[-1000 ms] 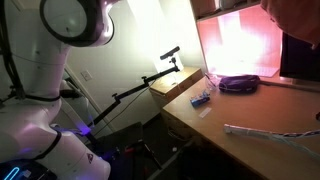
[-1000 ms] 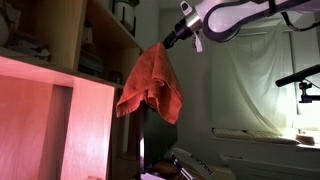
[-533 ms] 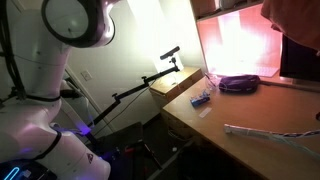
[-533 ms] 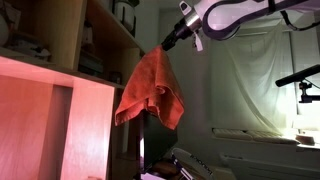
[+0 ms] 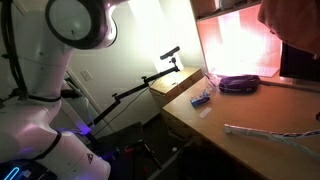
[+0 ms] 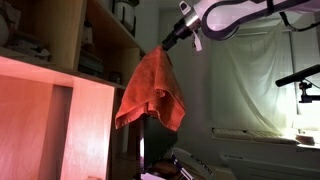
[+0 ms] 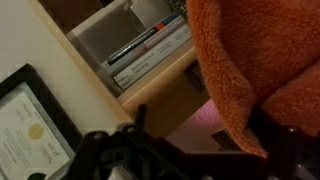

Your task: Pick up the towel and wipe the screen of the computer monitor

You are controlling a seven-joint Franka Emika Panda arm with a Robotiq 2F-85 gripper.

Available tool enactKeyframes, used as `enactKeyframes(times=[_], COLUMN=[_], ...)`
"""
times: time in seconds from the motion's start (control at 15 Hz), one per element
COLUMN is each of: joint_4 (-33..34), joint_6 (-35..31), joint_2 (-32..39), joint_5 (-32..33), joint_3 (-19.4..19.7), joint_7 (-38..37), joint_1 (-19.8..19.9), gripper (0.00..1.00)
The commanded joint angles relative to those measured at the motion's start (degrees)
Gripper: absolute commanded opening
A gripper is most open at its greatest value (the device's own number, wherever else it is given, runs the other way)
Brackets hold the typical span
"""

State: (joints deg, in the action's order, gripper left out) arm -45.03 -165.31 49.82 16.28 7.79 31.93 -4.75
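The towel (image 6: pixel 150 92), a big salmon cloth, hangs in folds from my gripper (image 6: pixel 169 42) high in front of the wooden shelves. In an exterior view its lower part (image 5: pixel 290 20) dangles over the computer monitor (image 5: pixel 300 62), a dark screen at the right edge. In the wrist view my gripper (image 7: pixel 200 120) has its jaws wide apart. The towel (image 7: pixel 250 70) lies draped over the right finger, and the gap beside it shows the shelf behind. The left finger (image 7: pixel 136 118) is bare.
A glowing pale-orange panel (image 5: pixel 238 40) stands on the desk (image 5: pixel 250 115), with a purple bundle (image 5: pixel 238 83), a small blue item (image 5: pixel 201 98) and a striped strip (image 5: pixel 270 133). Shelves (image 6: pixel 100 40) hold books (image 7: pixel 150 50). A camera boom (image 5: pixel 160 75) sticks out beside the desk.
The towel has sagged a little from the gripper and its lower folds have shifted. The arm has stayed where it was.
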Motion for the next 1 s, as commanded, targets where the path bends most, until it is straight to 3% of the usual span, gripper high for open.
enactKeyframes(times=[0.0,0.4,0.6,0.93], joint_4=[5.21,6.72,5.77,5.63], joint_6=[1.31,1.03,0.91,3.18], joint_2=[2.71,3.96,3.36,2.88], joint_5=[-0.4,-2.02,-2.78,-1.99], joint_3=[4.6,4.42,1.27,0.49], joint_7=[-8.66,-17.4,-14.15,-14.45], joint_1=[-1.64,-1.79,-0.96,-1.07], gripper=[1.0,1.0,1.0,1.0])
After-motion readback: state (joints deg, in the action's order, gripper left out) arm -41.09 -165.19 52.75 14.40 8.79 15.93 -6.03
